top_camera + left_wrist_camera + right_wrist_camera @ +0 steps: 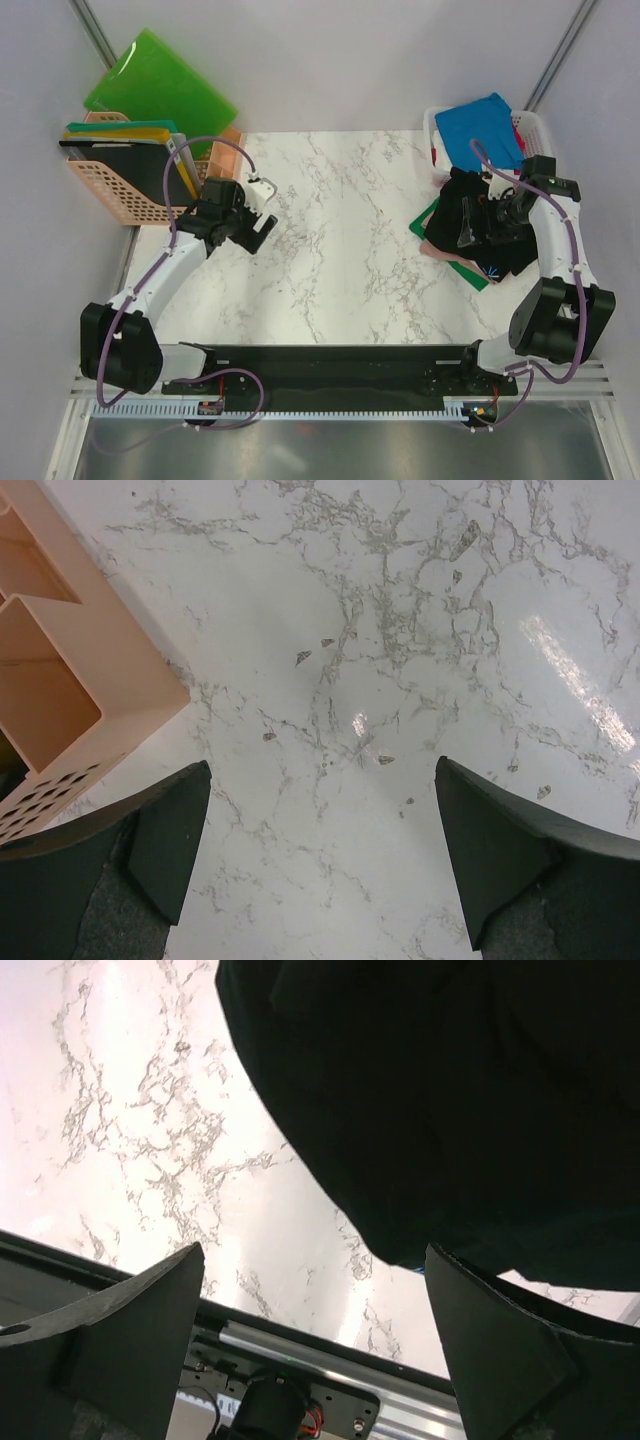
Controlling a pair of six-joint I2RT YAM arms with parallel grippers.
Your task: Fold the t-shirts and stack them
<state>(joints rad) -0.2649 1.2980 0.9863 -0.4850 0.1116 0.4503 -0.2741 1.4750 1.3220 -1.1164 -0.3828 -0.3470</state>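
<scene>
A large black t-shirt [470, 228] lies crumpled at the table's right edge, on top of a green cloth [432, 213] and a pink one [436, 253]. A bright blue t-shirt [482, 130] drapes over the white basket [432, 125] behind it. My right gripper [466, 218] hovers open just over the black heap; in the right wrist view the black t-shirt [450, 1090] fills the upper right, with nothing between the fingers [130, 1330]. My left gripper [264, 208] stands open over bare marble at the left, empty in its own view [320, 850].
A peach basket [110, 190] holding flat boards stands at the far left, its corner close to my left gripper [60, 660]. Bright green plastic boards [160, 85] lean behind it. The black rail [330, 360] with the arm bases runs along the near edge.
</scene>
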